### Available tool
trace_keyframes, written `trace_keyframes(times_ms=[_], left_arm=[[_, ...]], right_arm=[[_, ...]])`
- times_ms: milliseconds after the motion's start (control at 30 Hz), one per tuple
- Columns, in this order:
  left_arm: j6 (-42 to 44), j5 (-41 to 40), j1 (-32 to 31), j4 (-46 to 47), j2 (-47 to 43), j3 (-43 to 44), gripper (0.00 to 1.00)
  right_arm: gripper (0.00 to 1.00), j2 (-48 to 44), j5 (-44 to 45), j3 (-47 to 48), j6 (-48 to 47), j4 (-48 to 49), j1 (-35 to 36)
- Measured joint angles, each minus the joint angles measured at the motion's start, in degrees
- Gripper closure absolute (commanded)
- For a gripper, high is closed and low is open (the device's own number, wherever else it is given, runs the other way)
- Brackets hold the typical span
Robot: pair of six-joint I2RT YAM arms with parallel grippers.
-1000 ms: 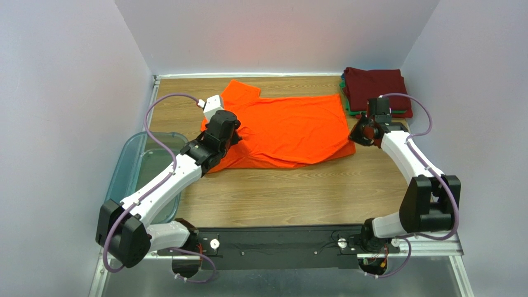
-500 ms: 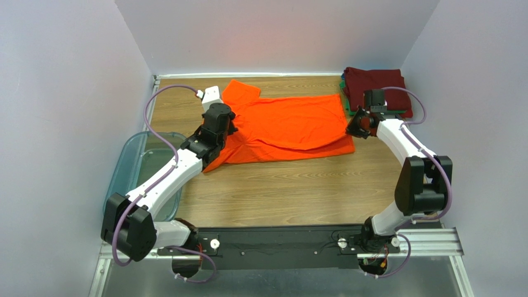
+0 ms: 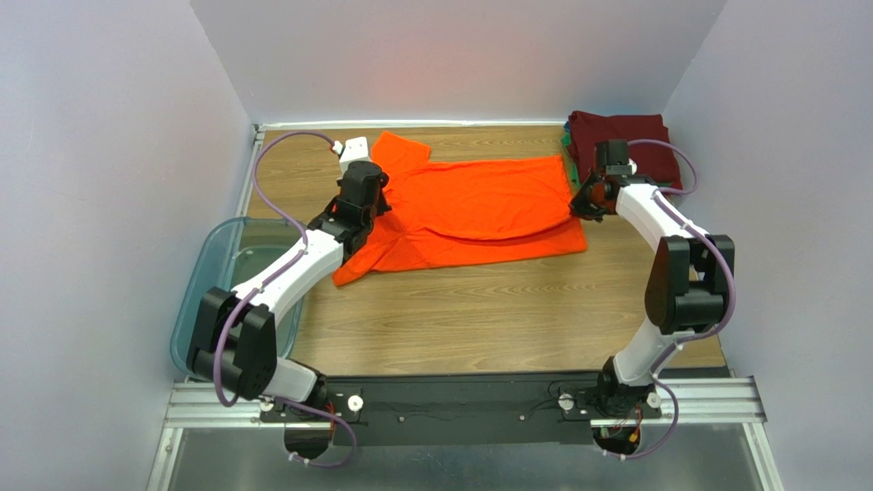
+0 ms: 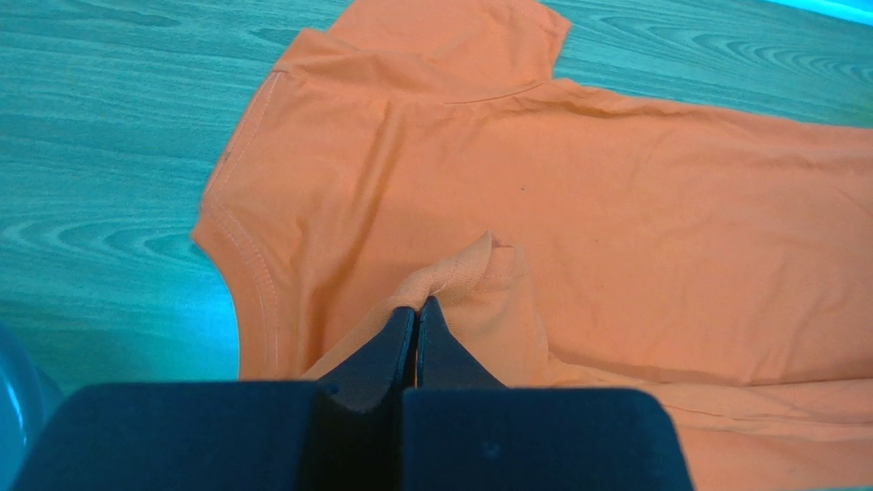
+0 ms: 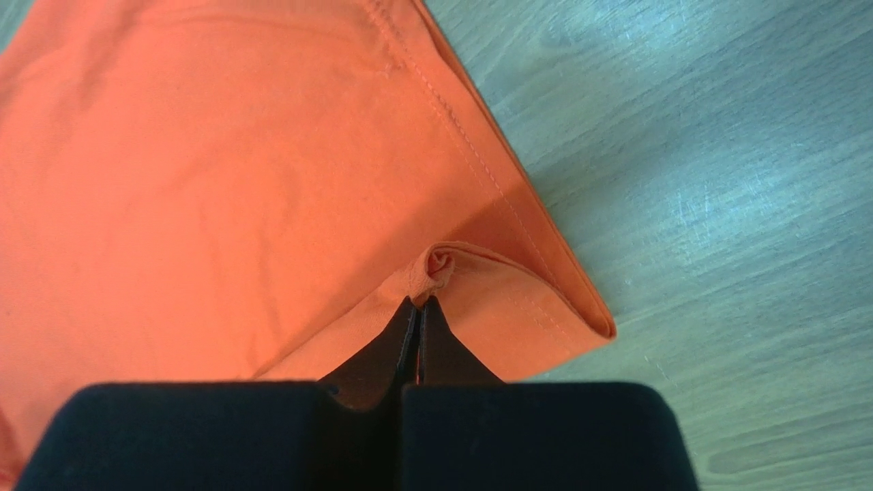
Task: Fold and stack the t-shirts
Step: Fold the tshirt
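The bright orange t-shirt (image 3: 482, 210) lies spread on the wooden table, its near edge folded up over the body. My left gripper (image 3: 377, 208) is shut on a pinch of the orange cloth (image 4: 456, 271) at the shirt's left side. My right gripper (image 3: 580, 210) is shut on a pinch of the folded hem (image 5: 443, 264) at the shirt's right side. A stack of folded t-shirts (image 3: 623, 138), dark maroon on top with green showing beneath, sits at the far right corner.
A translucent blue-grey plastic bin (image 3: 227, 276) stands at the left edge, under my left arm. White walls close in the table on three sides. Bare wooden table (image 3: 461, 317) lies in front of the shirt.
Both grippers have moved toward the far side, carrying the shirt's near edge up and over its body. The fold has grown deeper.
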Motion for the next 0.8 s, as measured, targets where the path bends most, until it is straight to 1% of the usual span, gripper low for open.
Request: trace_keyframes(times_ms=[267, 600, 633, 667, 733, 800], left_arm=[[2.6, 2.6, 1.8, 1.9, 8.6, 4.3, 1.0], [4.1, 4.8, 4.6, 2.6, 16.7, 8.6, 1.0], [4.3, 5.0, 4.7, 2.8, 17.2, 8.9, 1.0], [4.5, 5.2, 4.9, 3.0, 17.9, 9.2, 1.0], [4.9, 5.4, 5.0, 3.3, 18.8, 9.4, 1.0], [5.1, 5.7, 5.2, 3.6, 20.0, 10.0, 1.0]], right_arm=[[0.94, 6.3, 1.4, 4.4, 2.0, 0.0, 0.0], [0.87, 12.7, 5.3, 9.3, 2.4, 0.0, 0.0], [0.84, 13.2, 5.6, 9.7, 2.4, 0.0, 0.0], [0.76, 13.6, 6.0, 10.0, 2.5, 0.0, 0.0], [0.71, 15.1, 6.3, 11.0, 2.4, -0.1, 0.0], [0.68, 16.3, 6.4, 12.2, 2.3, 0.0, 0.0]])
